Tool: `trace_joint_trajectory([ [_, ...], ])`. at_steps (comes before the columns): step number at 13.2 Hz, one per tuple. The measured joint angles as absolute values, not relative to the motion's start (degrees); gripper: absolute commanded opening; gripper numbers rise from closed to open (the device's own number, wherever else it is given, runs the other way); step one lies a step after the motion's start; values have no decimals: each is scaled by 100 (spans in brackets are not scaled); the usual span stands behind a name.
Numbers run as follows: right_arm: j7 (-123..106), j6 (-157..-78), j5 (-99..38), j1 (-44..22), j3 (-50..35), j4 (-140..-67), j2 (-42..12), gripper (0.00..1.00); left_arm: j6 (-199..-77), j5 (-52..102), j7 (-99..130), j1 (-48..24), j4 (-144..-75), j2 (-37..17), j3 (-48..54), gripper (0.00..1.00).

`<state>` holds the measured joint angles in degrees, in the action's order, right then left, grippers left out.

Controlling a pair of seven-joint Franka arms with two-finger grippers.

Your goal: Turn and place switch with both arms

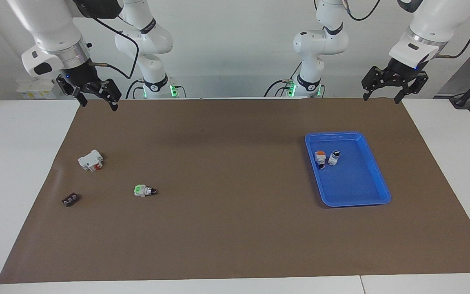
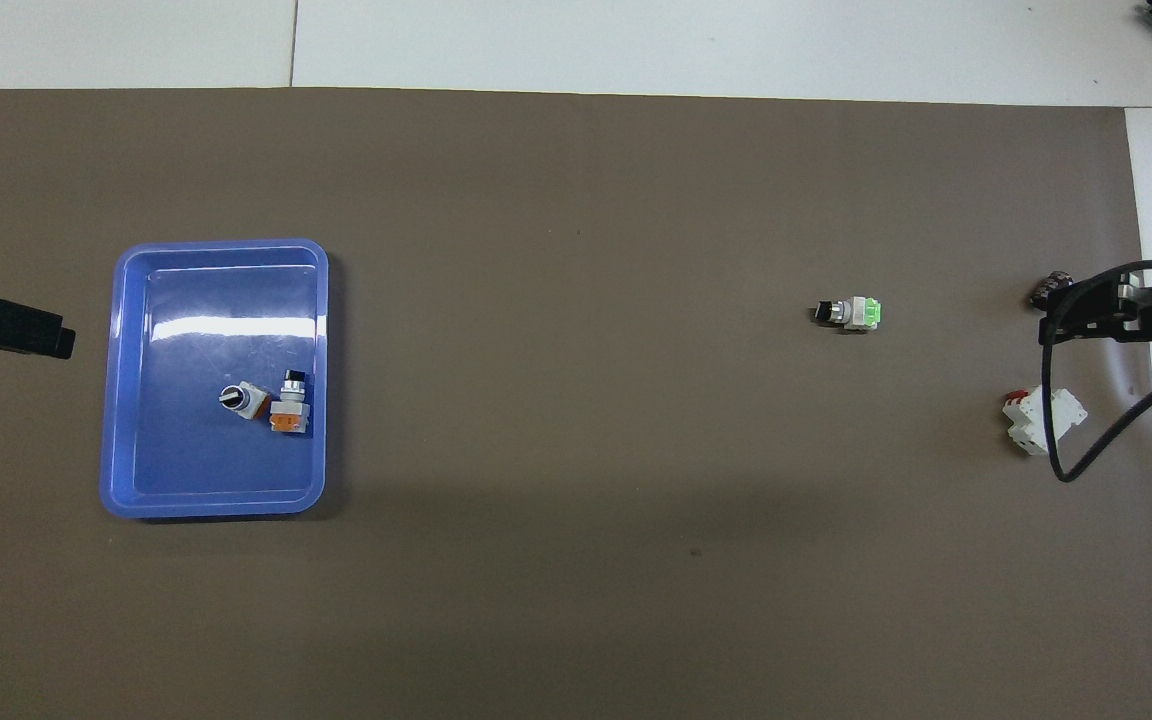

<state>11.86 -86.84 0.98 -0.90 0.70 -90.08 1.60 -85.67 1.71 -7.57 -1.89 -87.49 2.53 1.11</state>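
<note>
We see the small white switch with green end block (image 1: pixel 144 190) lying on its side well apart from the blue plastic tray (image 1: pixel 377 179), toward the right arm's end; the right gripper (image 1: pixel 96 100) and left gripper (image 1: pixel 383 96) hang open and empty; we judge a pinch on its rounded collar could roll it away.

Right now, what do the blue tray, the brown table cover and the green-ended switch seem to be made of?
Blue tray: probably glossy moulded plastic; it shows bright glare.
Brown table cover: matte, maybe paper; no shine, slight crease near one edge.
Switch: apparently plastic body and green block, with a silver, possibly metal collar.
</note>
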Motion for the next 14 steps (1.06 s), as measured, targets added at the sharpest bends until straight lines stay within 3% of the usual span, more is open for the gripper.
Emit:
trace_joint_trajectory([
  [7,1186,-8824,98,-87,75,-9008,156,100,-8461,171,-758,-197,-8708,252,155,100],
  [14,2594,-9562,98,-104,69,-9055,90,100,-8461,171,-758,-197,-8708,252,151,100],
])
